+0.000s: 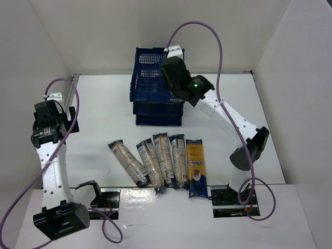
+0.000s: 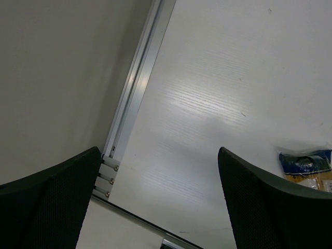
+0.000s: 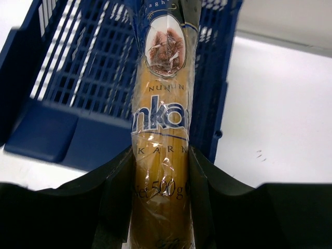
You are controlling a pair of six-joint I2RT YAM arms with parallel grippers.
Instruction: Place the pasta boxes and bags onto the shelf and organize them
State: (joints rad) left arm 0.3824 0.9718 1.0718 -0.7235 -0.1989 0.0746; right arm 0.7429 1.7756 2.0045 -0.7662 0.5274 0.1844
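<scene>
My right gripper [image 3: 161, 187] is shut on a long narrow spaghetti pack [image 3: 161, 119] with pale yellow pasta showing, held lengthwise over the top tray of the dark blue lattice shelf [image 3: 78, 83]. In the top view the right gripper [image 1: 170, 72] hangs over the right side of the shelf [image 1: 148, 88], and the held pack is hidden under it. Several narrow spaghetti packs [image 1: 155, 162] lie side by side on the table in front of the shelf, with a flatter yellow pack [image 1: 196, 166] at their right. My left gripper [image 1: 49, 127] is open and empty at the far left.
The left wrist view shows bare white table, an aluminium rail [image 2: 137, 88] along the left wall, and one blue pack end [image 2: 306, 162] at the right edge. White walls enclose the table on three sides. A purple cable [image 1: 220, 57] arcs above the right arm.
</scene>
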